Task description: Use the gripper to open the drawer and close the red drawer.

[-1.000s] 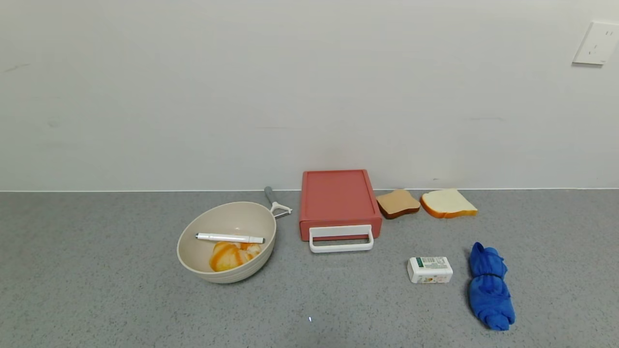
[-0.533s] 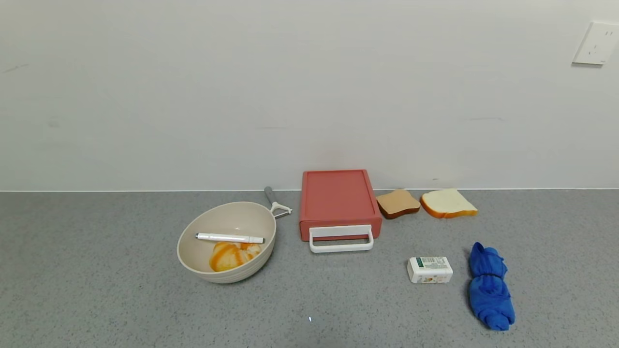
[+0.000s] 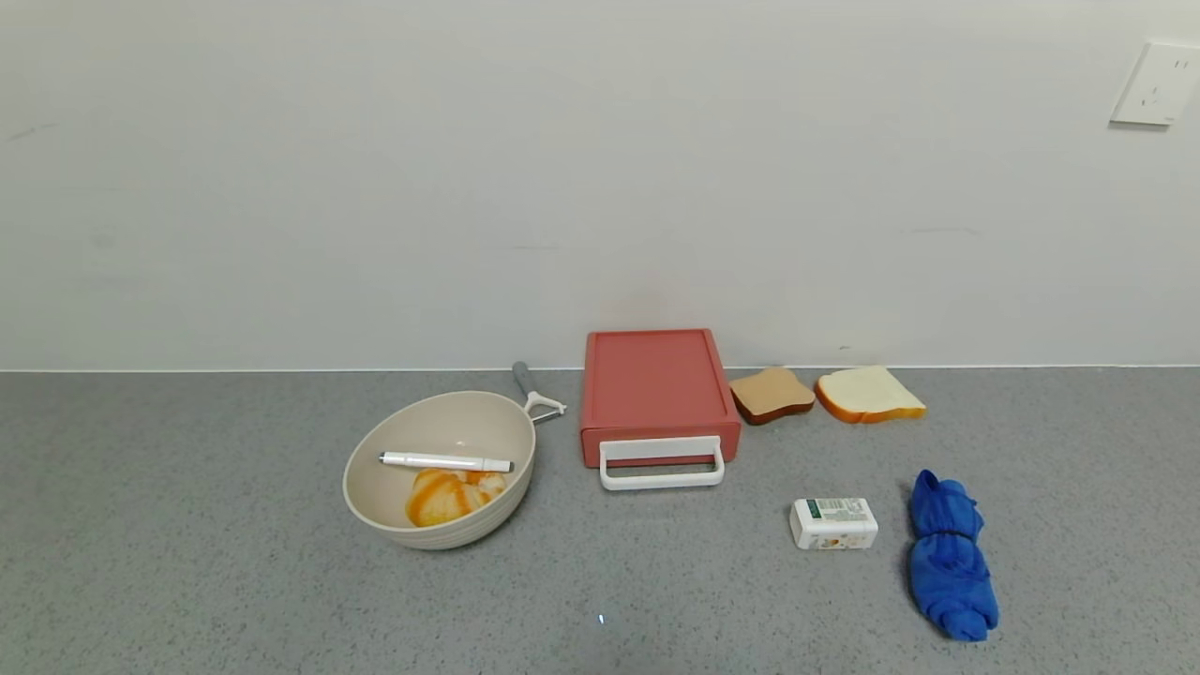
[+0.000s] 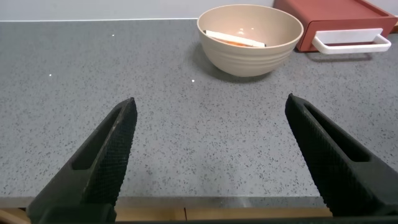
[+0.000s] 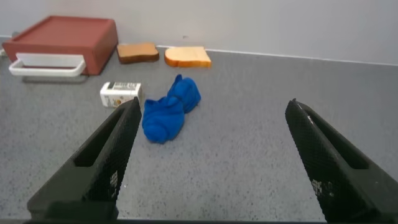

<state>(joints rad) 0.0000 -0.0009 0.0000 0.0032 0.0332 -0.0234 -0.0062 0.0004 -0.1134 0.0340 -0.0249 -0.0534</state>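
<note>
The salmon-red drawer [image 3: 656, 384] sits shut at the back of the grey counter against the wall, its white loop handle [image 3: 662, 463] facing me. It also shows in the left wrist view [image 4: 336, 18] and in the right wrist view [image 5: 65, 37]. Neither gripper shows in the head view. My left gripper [image 4: 211, 106] is open and empty over the counter's near edge, well short of the bowl. My right gripper [image 5: 211, 109] is open and empty over the near counter, short of the blue cloth.
A beige bowl [image 3: 441, 469] with a white pen and an orange-striped item stands left of the drawer, a peeler [image 3: 534, 392] behind it. Two bread slices [image 3: 825, 394] lie right of the drawer. A small white box [image 3: 832, 522] and a blue cloth [image 3: 949, 555] lie front right.
</note>
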